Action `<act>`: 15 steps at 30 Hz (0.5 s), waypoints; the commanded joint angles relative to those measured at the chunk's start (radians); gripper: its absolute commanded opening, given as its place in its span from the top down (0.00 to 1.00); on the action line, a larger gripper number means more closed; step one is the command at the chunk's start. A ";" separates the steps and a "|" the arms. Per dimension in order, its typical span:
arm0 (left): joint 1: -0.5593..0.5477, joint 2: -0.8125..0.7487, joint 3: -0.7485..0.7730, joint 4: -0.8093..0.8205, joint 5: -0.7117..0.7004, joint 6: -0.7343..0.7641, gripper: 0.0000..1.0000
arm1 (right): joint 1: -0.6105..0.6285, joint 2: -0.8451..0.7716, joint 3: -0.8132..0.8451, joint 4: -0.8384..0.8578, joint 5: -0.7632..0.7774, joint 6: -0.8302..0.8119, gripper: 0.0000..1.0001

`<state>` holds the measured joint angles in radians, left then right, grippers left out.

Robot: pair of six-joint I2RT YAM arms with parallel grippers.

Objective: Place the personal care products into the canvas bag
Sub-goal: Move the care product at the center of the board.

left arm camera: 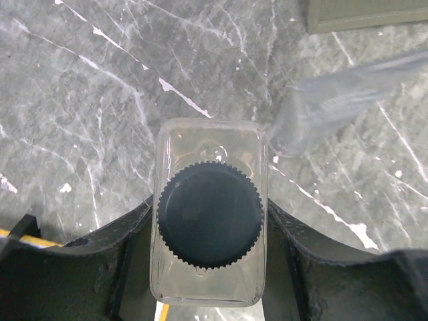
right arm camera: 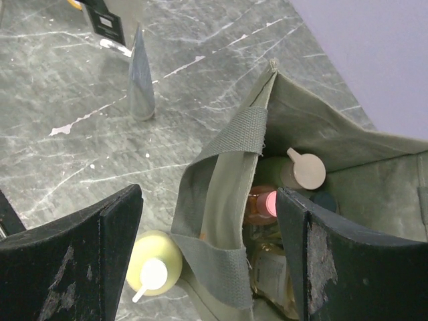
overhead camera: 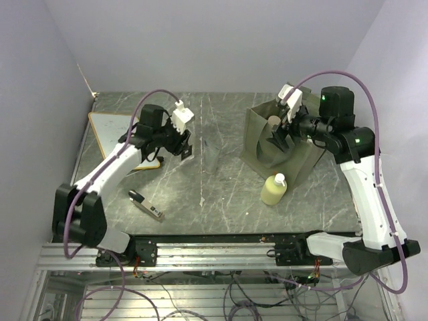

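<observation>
A clear bottle [left arm camera: 208, 144] with a black ribbed cap stands upright on the table. My left gripper [left arm camera: 210, 207] is shut on it, one finger pressed against each side. In the top view the left gripper [overhead camera: 182, 146] covers that bottle. The olive canvas bag [overhead camera: 262, 148] stands open at the right. My right gripper [right arm camera: 208, 194] hangs open over its near wall and strap, holding nothing. Inside the bag [right arm camera: 348, 147] lie a beige-capped bottle [right arm camera: 302, 171], an orange pink-capped bottle [right arm camera: 264, 202] and an amber labelled bottle [right arm camera: 271, 274]. A pale yellow-green bottle [overhead camera: 274, 189] stands just outside the bag's near side.
A translucent grey container [right arm camera: 140, 80] stands on the table between the two arms, just right of the clear bottle [left arm camera: 334, 100]. A slim black-and-silver gadget [overhead camera: 146, 205] lies near the front left. A flat white board with a yellow edge [overhead camera: 110, 130] lies at the far left.
</observation>
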<state>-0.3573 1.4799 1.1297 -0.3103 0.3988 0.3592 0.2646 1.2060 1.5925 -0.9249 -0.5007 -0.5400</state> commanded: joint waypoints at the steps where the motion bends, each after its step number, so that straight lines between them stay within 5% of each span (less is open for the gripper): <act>1: -0.006 -0.162 -0.070 0.075 0.050 -0.034 0.93 | 0.002 0.030 0.030 -0.028 -0.025 -0.034 0.20; 15: -0.131 -0.377 -0.301 -0.076 0.264 0.191 0.93 | 0.029 0.056 0.029 -0.094 -0.050 -0.101 0.19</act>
<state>-0.4492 1.1461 0.8246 -0.4397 0.5301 0.4541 0.2810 1.2613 1.6115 -0.9836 -0.5171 -0.6147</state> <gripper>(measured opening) 0.583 0.804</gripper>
